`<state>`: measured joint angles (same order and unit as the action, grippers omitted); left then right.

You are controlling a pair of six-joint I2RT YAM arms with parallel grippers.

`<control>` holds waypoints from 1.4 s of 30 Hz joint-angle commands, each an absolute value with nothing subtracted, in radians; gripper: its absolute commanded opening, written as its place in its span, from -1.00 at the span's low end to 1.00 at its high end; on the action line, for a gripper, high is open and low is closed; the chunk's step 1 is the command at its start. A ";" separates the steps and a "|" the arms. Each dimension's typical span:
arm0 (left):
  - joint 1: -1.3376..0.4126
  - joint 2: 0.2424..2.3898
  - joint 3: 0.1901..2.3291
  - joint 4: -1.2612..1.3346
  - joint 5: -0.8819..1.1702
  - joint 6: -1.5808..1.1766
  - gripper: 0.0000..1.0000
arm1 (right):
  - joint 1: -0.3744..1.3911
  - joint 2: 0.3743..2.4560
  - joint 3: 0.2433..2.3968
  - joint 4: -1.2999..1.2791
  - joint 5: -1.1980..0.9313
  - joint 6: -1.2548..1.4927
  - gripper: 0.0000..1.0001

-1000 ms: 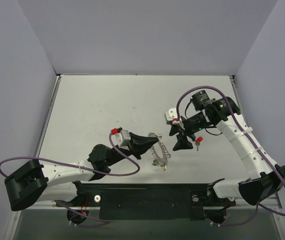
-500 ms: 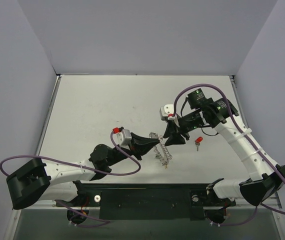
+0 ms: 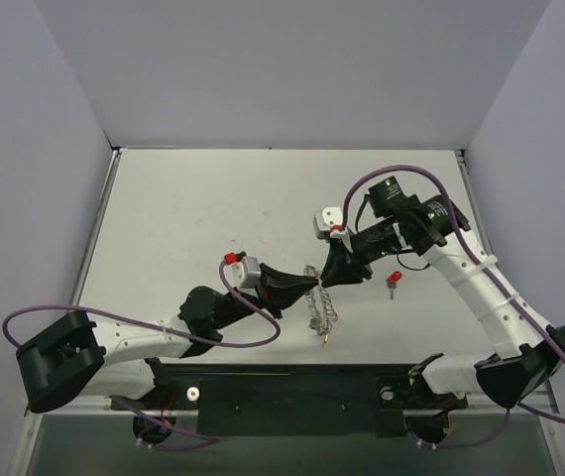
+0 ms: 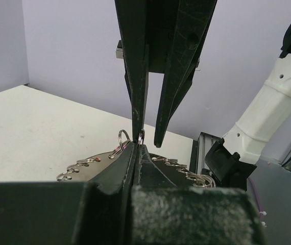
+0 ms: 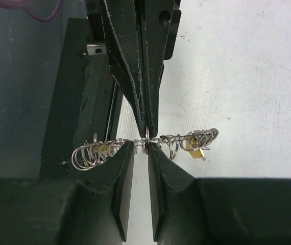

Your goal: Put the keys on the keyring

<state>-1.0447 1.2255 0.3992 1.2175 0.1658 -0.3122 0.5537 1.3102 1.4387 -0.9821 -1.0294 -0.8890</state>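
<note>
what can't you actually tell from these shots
- Right wrist view: whether the right gripper touches the keyring; contact with its fingers is too fine to see.
- Top view: blade of the red key, too small.
- Left wrist view: the keyring's middle, hidden behind the left gripper.

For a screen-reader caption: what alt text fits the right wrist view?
The left fingers reach in from above and pinch a coiled keyring; the right fingers straddle it from below, slightly apart. A yellow key sits among the loops at right.

2 white arms [image 3: 129, 342], black joints, purple cables [image 3: 394, 169], black left pincer [image 4: 136, 148] and right pincer [image 5: 141, 147].
</note>
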 commanded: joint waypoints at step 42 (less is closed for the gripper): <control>-1.035 1.198 0.367 1.359 0.172 -0.384 -1.00 | 0.554 1.336 1.448 -0.999 -1.048 -0.790 -0.16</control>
<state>-1.0397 1.2316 0.3714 1.2331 0.1638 -0.3641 0.5682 1.3445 1.4288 -0.9722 -1.0035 -0.7918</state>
